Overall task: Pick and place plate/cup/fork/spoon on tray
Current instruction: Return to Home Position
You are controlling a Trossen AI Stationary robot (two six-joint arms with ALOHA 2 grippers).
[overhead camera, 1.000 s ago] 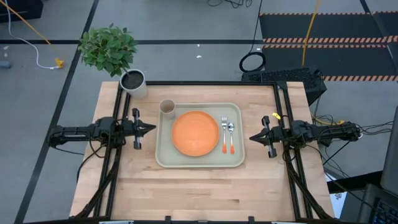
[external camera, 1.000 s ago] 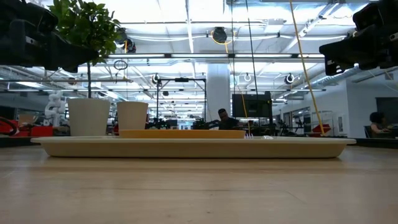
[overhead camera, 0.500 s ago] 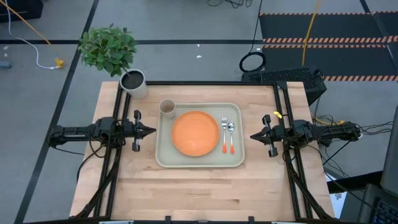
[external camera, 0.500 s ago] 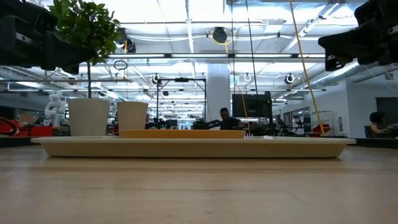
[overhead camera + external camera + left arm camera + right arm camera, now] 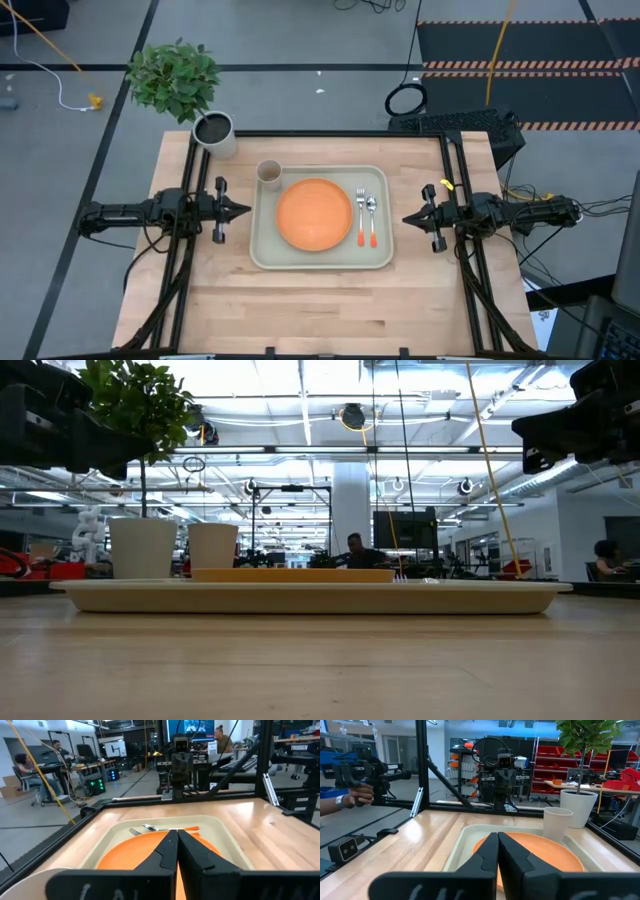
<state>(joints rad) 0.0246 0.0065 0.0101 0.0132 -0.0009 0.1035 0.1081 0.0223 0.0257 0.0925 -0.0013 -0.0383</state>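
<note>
Left arm: stretched out flat above the left side of the desk point(image 5: 300, 300), pointing at the tray point(image 5: 320, 262).
Left gripper point(image 5: 243, 209): its two fingers are pressed together and hold nothing. It hangs near the tray's left edge, not touching it.
Right arm: stretched out flat above the right side of the desk, pointing at the tray.
Right gripper point(image 5: 407, 219): fingers pressed together, holding nothing, near the tray's right edge.
Plate point(image 5: 314, 213): lies flat in the middle of the tray.
Cup point(image 5: 269, 173): stands upright in the tray's back left corner, just beside the plate.
Fork point(image 5: 360, 215): lies between the plate and the spoon.
Spoon point(image 5: 371, 212): lies just beside the fork, nearer the tray's right edge.
Pot point(image 5: 214, 130): stands at the desk's back left corner.
</note>
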